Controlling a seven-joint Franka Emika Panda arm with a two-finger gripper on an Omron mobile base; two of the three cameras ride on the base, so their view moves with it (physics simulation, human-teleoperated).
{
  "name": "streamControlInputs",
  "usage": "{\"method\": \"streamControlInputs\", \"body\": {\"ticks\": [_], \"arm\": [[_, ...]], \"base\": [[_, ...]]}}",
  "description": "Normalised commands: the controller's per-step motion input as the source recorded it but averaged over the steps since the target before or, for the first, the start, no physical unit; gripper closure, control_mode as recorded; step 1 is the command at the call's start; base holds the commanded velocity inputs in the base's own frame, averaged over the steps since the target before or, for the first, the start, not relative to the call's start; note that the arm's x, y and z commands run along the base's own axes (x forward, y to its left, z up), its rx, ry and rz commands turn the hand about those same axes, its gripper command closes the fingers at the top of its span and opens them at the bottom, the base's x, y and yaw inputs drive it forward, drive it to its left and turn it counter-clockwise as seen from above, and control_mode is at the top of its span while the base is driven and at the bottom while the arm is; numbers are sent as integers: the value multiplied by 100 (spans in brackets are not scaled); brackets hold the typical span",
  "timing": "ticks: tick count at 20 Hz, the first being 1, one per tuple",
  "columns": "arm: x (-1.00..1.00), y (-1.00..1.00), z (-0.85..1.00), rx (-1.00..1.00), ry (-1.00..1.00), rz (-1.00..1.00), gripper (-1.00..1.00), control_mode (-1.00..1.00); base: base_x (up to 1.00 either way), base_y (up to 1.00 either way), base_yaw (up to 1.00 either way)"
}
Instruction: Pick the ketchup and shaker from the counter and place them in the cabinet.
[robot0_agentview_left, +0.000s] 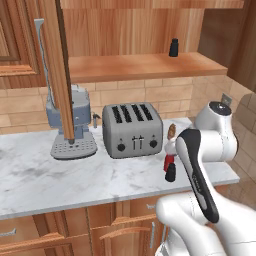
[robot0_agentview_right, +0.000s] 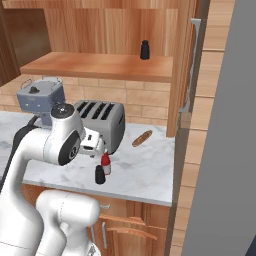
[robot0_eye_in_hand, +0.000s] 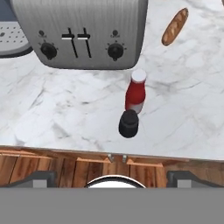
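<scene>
End effector (robot0_eye_in_hand: 112, 177) above shaker (robot0_eye_in_hand: 128, 124), ketchup (robot0_eye_in_hand: 135, 92)

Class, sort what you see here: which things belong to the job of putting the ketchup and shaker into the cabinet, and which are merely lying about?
Belong to the job:
ketchup
shaker
cabinet
gripper

Lying about:
toaster
coffee machine
bread loaf
black shaker on the cabinet shelf

brushed silver metal toaster (robot0_eye_in_hand: 78, 33) at upper left; veined glossy marble counter (robot0_eye_in_hand: 52, 113); warm grained wood cabinet (robot0_agentview_left: 140, 65); red ketchup (robot0_eye_in_hand: 135, 94), matt black shaker (robot0_eye_in_hand: 128, 124).
</scene>
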Motion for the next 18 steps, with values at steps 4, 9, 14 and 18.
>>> {"method": "streamControlInputs", "body": {"ticks": [4,9,14,18], "arm": [[0,-5,-35,0,0,0,-100,-100],[0,-1,-35,0,0,0,-100,-100],[0,0,-37,0,0,0,-100,-100],[0,-1,-33,0,0,0,-100,-100]], "base": [[0,0,0],[0,0,0],[0,0,0],[0,0,0]]}}
